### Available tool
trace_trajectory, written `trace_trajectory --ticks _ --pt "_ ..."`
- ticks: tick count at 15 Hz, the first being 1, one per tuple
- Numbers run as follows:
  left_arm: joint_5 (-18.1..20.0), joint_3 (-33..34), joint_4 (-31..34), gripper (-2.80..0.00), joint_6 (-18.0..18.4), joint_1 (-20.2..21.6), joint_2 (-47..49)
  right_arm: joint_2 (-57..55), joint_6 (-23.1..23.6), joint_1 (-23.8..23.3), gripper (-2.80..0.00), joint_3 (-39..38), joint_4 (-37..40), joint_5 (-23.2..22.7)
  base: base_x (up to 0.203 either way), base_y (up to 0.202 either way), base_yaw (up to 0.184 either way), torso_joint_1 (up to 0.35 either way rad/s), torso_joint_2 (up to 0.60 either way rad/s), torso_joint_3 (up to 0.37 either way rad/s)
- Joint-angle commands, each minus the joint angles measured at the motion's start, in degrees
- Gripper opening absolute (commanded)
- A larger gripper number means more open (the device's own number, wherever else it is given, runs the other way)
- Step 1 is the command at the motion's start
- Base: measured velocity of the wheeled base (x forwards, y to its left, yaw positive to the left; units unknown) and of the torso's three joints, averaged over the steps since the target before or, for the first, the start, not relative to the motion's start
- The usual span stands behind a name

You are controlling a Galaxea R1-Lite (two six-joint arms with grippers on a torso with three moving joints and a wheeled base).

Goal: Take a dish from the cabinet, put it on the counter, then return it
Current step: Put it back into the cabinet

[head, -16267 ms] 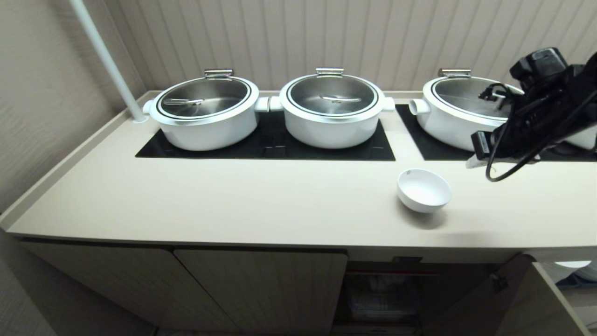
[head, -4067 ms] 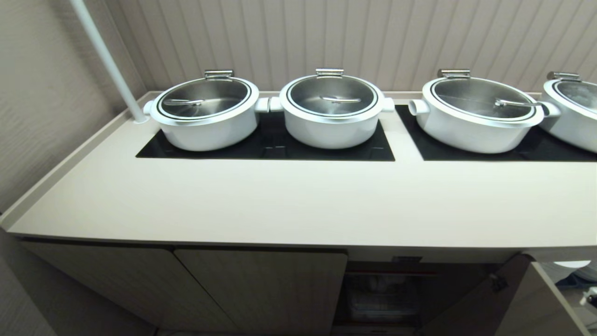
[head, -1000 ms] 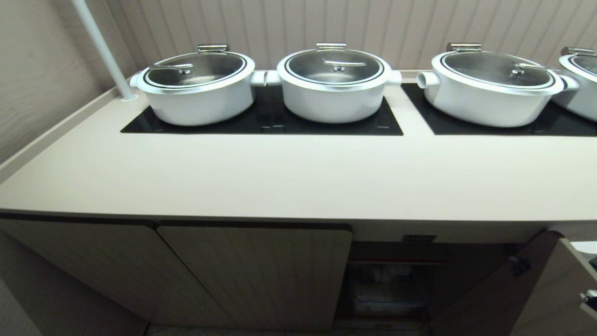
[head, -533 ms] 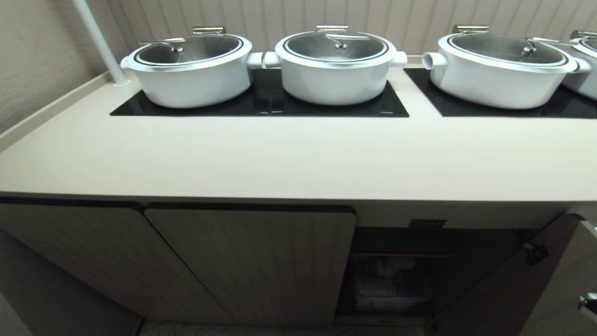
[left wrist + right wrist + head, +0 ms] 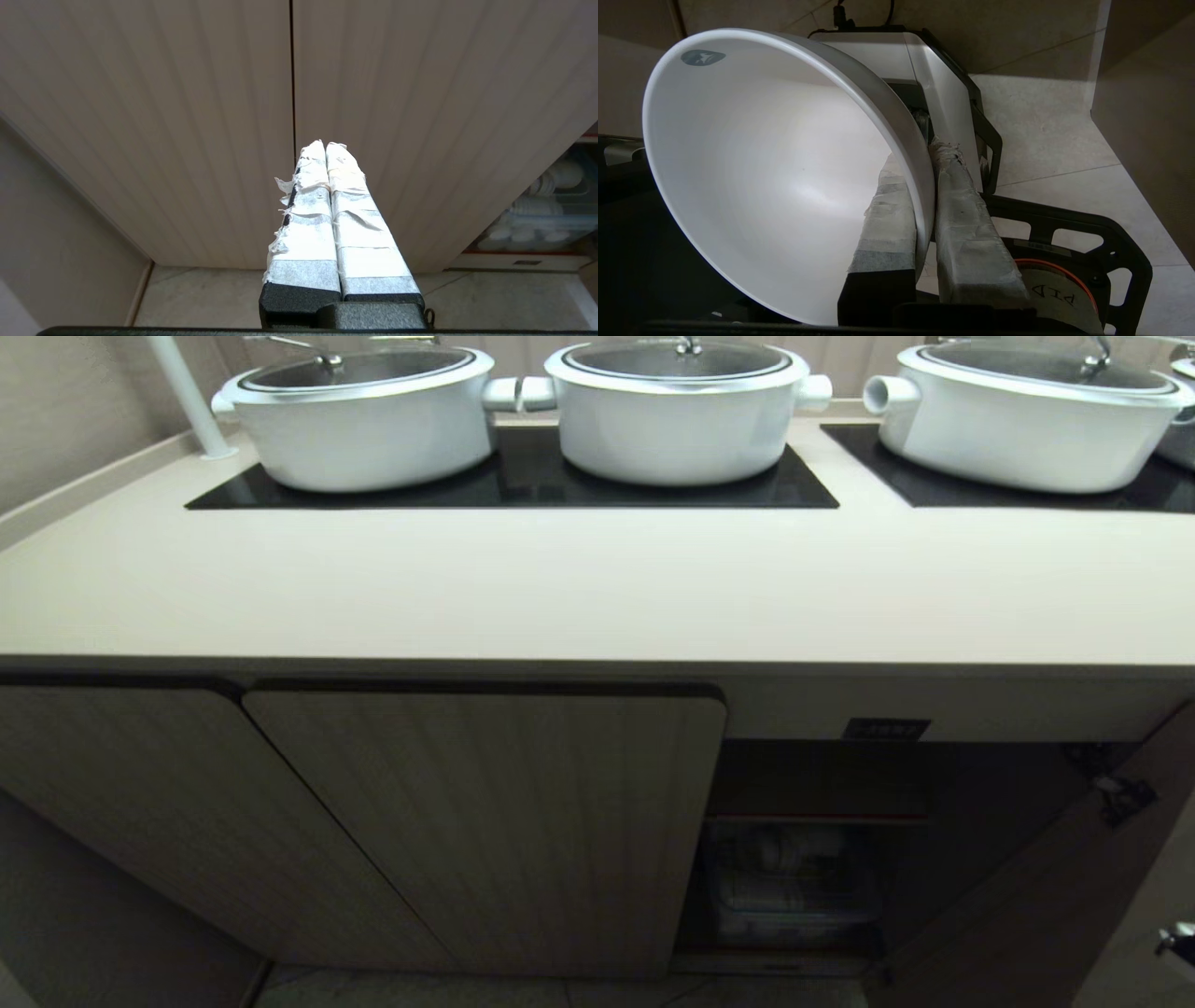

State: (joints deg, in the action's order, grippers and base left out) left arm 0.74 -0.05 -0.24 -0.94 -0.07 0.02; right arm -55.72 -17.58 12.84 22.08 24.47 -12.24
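The dish (image 5: 761, 177), a plain white bowl, fills the right wrist view and hangs low over the floor tiles. My right gripper (image 5: 920, 158) is shut on its rim, one taped finger inside the bowl and one outside. The beige counter (image 5: 597, 588) is bare in front of the pots. Below it the cabinet (image 5: 485, 821) has one compartment open (image 5: 803, 775) under a small black label (image 5: 885, 729). Its door (image 5: 1027, 887) is swung out to the right. My left gripper (image 5: 325, 145) is shut and empty, facing the closed cabinet doors. Neither arm shows in the head view.
Three white lidded pots (image 5: 359, 420) (image 5: 677, 415) (image 5: 1018, 420) stand on black cooktop panels (image 5: 523, 485) at the counter's back. A white pole (image 5: 182, 392) rises at the back left. Stacked white dishes in a clear bin (image 5: 794, 887) sit inside the open compartment. My own base (image 5: 1064, 242) lies under the dish.
The head camera has sunk, so the counter and pots slid up the picture and more of the cabinet front shows. The dish that once stood on the counter is no longer there.
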Motion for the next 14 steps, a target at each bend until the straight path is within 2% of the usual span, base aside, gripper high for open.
trace_trajectory --ticks 1,14 --pt "0.03 0.00 -0.02 -2.80 -0.03 0.03 -0.02 -0.07 -0.09 0.00 -2.80 -0.02 0.14 -0.07 0.000 0.000 0.000 -0.201 0.51 0.297" --pt "0.05 0.04 -0.02 -2.80 -0.03 -0.01 -0.02 0.00 -0.03 0.00 -2.80 -0.02 0.23 0.29 0.000 0.000 0.000 -0.161 0.47 0.313"
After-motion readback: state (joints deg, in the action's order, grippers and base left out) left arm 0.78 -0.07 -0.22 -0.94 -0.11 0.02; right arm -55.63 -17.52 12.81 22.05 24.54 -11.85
